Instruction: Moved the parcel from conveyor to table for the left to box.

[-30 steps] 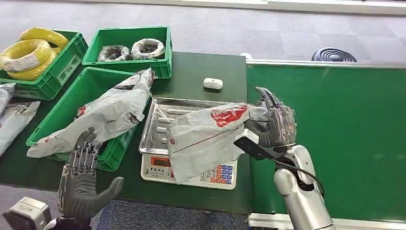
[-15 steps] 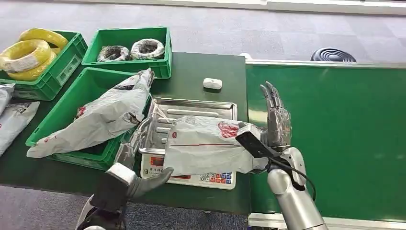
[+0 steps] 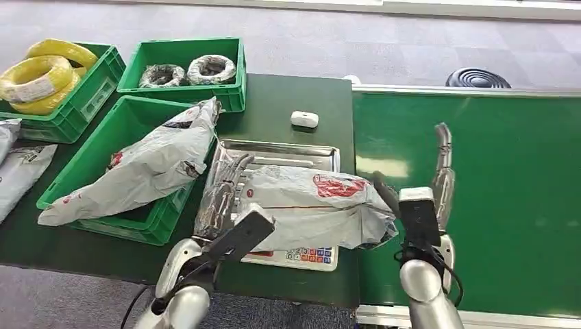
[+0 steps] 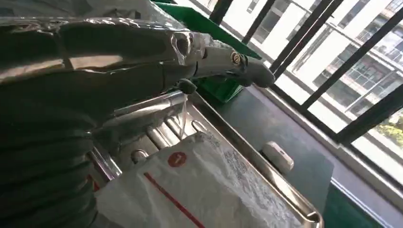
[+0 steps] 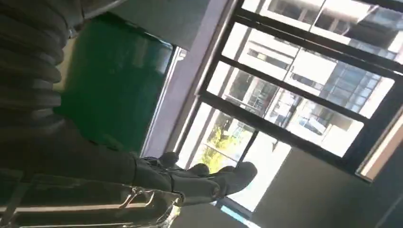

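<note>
A grey plastic parcel [image 3: 308, 205] with red print lies flat across the steel tray [image 3: 288, 152] of a weighing scale [image 3: 301, 255] on the dark green table. My left hand [image 3: 220, 195] reaches over the tray at the parcel's left end with its fingers stretched out and nothing in them. In the left wrist view these fingers [image 4: 142, 71] hover just above the tray [image 4: 266, 190], close to the parcel [image 4: 199, 190]. Over the green conveyor [image 3: 493, 171], just right of the parcel, my right hand [image 3: 442, 175] stands open with fingers pointing up. The right wrist view shows this hand [image 5: 190, 180] holding nothing.
A green crate [image 3: 89, 161] left of the scale holds another grey parcel [image 3: 147, 164]. Two more crates at the back hold yellow cable coils [image 3: 48, 72] and wrapped coils [image 3: 188, 68]. A small white device [image 3: 304, 119] lies behind the tray. More parcels lie at the far left edge.
My right hand let go of the parcel and drew off to the right over the conveyor. The parcel settled flat on the scale. My left hand moved from the table's front edge to the parcel's left end.
</note>
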